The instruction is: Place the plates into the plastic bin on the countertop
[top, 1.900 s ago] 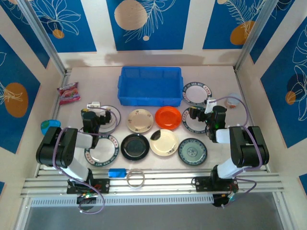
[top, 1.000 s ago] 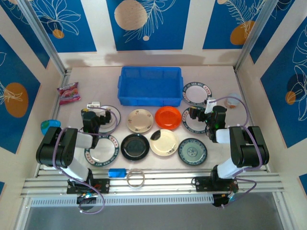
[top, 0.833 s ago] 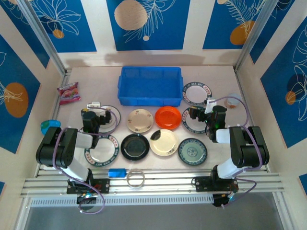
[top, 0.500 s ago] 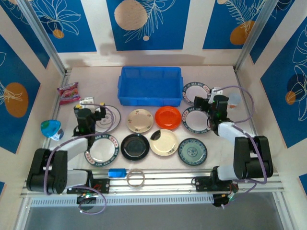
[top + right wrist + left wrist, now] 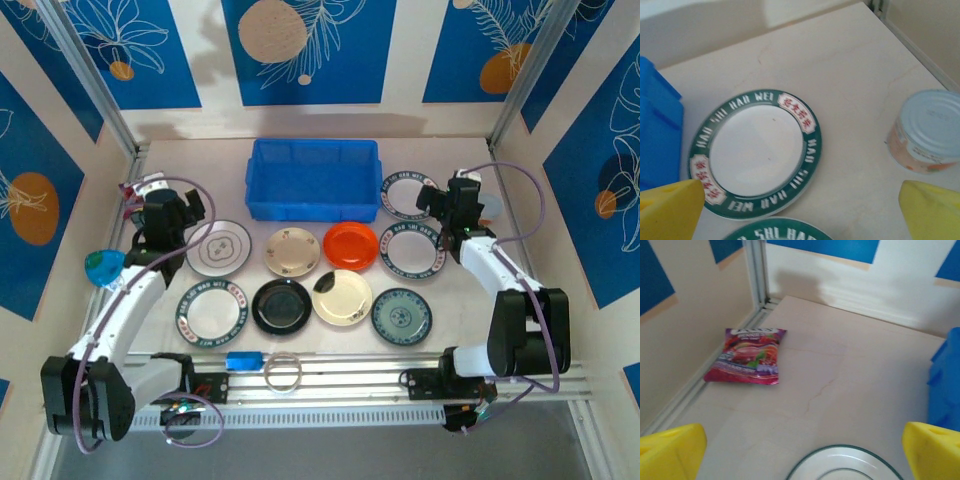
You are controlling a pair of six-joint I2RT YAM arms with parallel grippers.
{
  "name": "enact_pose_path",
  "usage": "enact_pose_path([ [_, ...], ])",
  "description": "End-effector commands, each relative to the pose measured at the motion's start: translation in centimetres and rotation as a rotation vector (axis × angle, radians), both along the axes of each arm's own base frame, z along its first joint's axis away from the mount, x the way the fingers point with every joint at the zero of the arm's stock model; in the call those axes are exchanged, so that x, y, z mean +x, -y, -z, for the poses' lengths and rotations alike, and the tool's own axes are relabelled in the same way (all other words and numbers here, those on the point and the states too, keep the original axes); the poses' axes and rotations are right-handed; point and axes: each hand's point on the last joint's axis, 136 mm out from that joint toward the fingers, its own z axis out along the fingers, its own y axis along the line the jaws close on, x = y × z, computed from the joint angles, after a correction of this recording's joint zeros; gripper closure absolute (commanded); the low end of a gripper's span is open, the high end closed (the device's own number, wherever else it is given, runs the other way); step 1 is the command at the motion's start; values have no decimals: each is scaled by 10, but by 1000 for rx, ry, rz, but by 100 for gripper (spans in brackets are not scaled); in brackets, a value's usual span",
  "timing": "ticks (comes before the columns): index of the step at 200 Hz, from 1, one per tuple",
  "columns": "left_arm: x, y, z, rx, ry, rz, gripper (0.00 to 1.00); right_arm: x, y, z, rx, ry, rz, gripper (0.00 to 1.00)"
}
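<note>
bright blue bin (image 5: 313,210), orange plate (image 5: 350,245)

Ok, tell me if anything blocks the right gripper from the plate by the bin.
Nothing visible does. The right gripper hangs open above the plate; the can stands apart to its right, the bin to its left.

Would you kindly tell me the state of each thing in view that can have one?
plastic bin, upright, empty.
plates, lying flat on the countertop, none binned.
left fingers, open, holding nothing.
right fingers, open, holding nothing.
can, upright, lid on.
snack packet, lying flat.
</note>
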Motion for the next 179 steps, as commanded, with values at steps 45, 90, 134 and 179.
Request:
enact_pose_path([
  [45, 25, 100, -36, -380, -15, 438, 0, 53, -32, -6, 375, -113, -139, 9],
  [90, 35, 152, -49, -450, -12, 613, 0, 82, -8, 18, 475, -200, -72, 22],
  [134, 41, 190, -44, -474, -47, 718, 1, 74, 14, 50, 567, -266, -34, 33],
  [179, 47, 210, -33, -493, -63, 755, 2, 61, 15, 85, 652, -357, -19, 38],
])
